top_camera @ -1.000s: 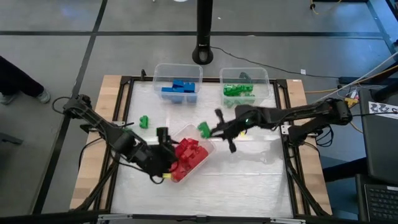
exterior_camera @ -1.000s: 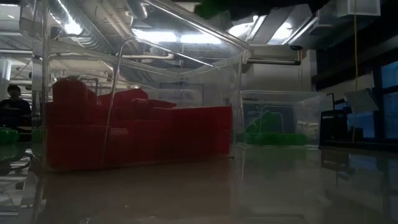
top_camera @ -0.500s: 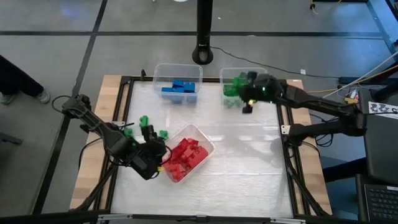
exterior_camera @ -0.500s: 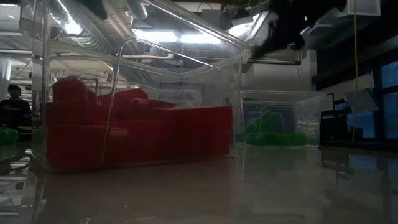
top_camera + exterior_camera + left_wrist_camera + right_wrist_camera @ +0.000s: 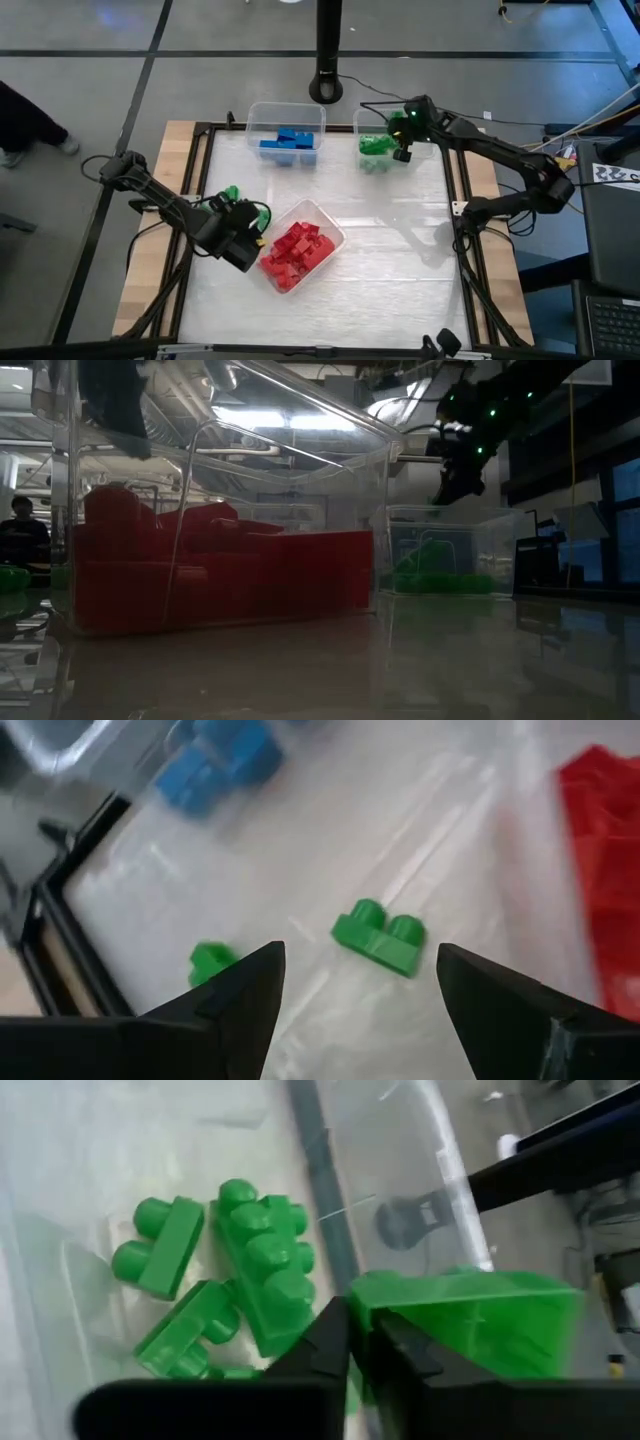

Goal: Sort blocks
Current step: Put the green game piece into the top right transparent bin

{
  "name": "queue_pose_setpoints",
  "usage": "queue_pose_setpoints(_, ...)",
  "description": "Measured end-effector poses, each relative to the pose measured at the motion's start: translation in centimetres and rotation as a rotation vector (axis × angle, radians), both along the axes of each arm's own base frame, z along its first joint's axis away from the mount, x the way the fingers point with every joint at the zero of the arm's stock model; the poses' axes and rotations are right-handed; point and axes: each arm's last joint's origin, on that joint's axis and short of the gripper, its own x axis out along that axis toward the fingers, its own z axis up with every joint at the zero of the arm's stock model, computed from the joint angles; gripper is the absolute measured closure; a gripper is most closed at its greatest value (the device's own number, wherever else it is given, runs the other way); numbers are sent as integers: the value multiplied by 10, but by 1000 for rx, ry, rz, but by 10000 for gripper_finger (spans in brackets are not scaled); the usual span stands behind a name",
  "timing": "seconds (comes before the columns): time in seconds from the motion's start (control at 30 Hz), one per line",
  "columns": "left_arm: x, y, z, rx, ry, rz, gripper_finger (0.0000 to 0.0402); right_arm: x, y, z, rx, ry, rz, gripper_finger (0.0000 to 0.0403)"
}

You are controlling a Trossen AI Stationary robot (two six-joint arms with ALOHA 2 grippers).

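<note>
On the left of the table, the left tool hangs high with its fingers spread wide and nothing between them. From above, the arm partly hides the loose green blocks beside it. The left wrist view shows them well: a green block with two studs lies flat on the table, and a smaller green block lies near it, apart.

Just beside the left tool sits the tilted clear bin full of red blocks. The low view shows the red pile filling the bottom of it.

At the back, another clear bin holds blue blocks.

To the right, the green bin holds green blocks. The right tool hangs over it, fingers pressed together, pinching a green block. Only the right wrist view shows this held block, with the bin's green blocks below it.
</note>
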Motion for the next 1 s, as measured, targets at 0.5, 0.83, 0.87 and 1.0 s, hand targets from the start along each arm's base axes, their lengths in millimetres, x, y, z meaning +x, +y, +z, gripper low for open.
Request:
queue_pose_setpoints(0.5,-20,40,7,-72,-75,400,150,-2,8,11,53,-11,43,120)
queue_pose_setpoints(0.83,-17,88,-18,-94,4,639,150,3,35,26,19,-56,141,94)
queue_pose_setpoints(0.87,-18,94,-23,-95,22,658,150,5,38,25,20,-56,155,94)
queue_pose_setpoints(1.0,-16,118,-43,-143,35,695,150,12,49,22,28,-47,209,94)
